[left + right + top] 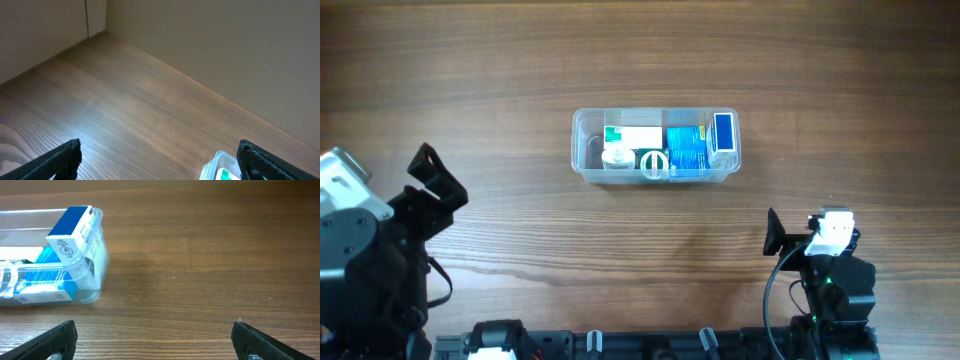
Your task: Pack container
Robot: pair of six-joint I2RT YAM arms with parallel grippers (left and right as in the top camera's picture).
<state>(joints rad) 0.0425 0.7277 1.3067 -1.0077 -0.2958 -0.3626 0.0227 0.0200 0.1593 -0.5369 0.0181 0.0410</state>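
Note:
The clear plastic container (582,150) stands at the middle of the table. It holds a green and white box (632,135), a small clear bottle (617,158), a blue box lying flat (687,148) and a dark blue box (724,131) upright at its right end. My left gripper (438,180) is open and empty at the near left, well apart from the container. My right gripper (782,235) is open and empty at the near right. The left wrist view shows a corner of the container (216,167). The right wrist view shows its right end (97,255) with the dark blue box (72,227).
Bare wooden table (820,80) lies all round the container. A beige wall (225,50) borders the table in the left wrist view. The arm bases (650,345) sit along the near edge.

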